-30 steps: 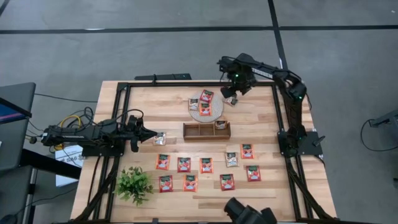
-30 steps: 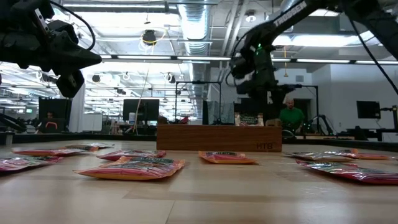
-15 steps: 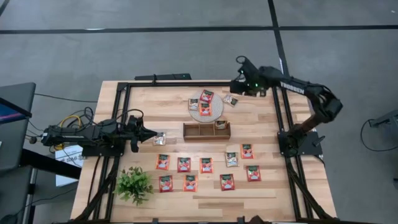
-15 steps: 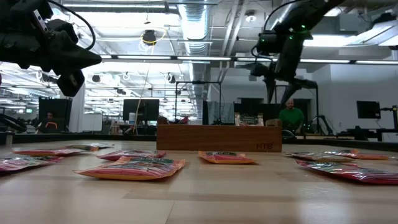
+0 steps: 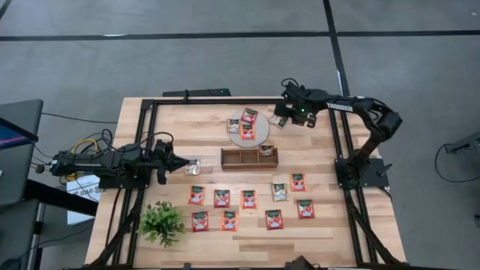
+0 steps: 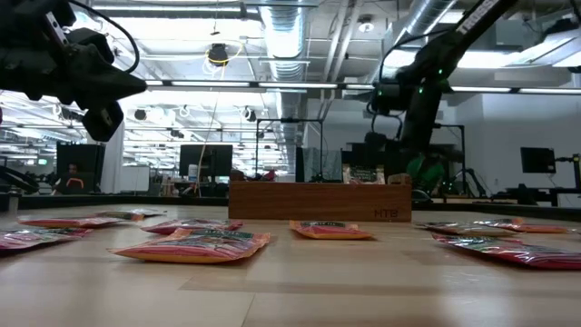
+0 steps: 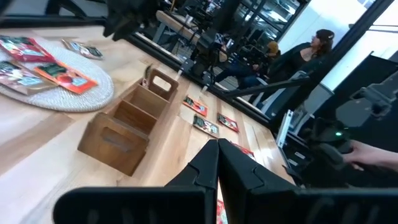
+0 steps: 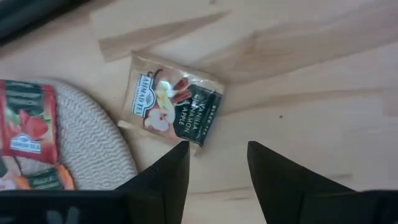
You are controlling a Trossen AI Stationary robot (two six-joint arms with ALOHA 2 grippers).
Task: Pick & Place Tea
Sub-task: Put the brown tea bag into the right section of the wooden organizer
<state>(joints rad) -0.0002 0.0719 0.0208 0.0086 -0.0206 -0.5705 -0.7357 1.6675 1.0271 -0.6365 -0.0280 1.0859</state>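
Right gripper (image 5: 283, 117) hovers over the far side of the table (image 5: 315, 161), just beside the round mat (image 5: 238, 137), its fingers (image 8: 163, 177) apart with nothing between them. Just ahead of those fingers a pale sachet (image 8: 171, 107) with a dark green end lies flat on the bare wood, one corner touching the mat's edge. On the mat rest two red sachets (image 5: 248, 116) and a pale one. Near the mat, toward the middle of the table, stands the wooden tray (image 5: 249, 157), with one sachet upright in its rightmost compartment as the high view shows it. Nearer the front edge, two loose rows of red sachets (image 5: 222, 198) lie flat on the table, with one pale sachet (image 5: 279, 192) among them. Left gripper (image 5: 182, 161) is held well above the table at the left side of the table, fingers (image 7: 208, 171) pressed together and holding nothing; a silvery sachet (image 5: 193, 167) lies on the table below. A small green plant (image 5: 161, 222) stands at the front left corner. Beyond the table a seated person (image 7: 295, 56) shows in the left wrist view.
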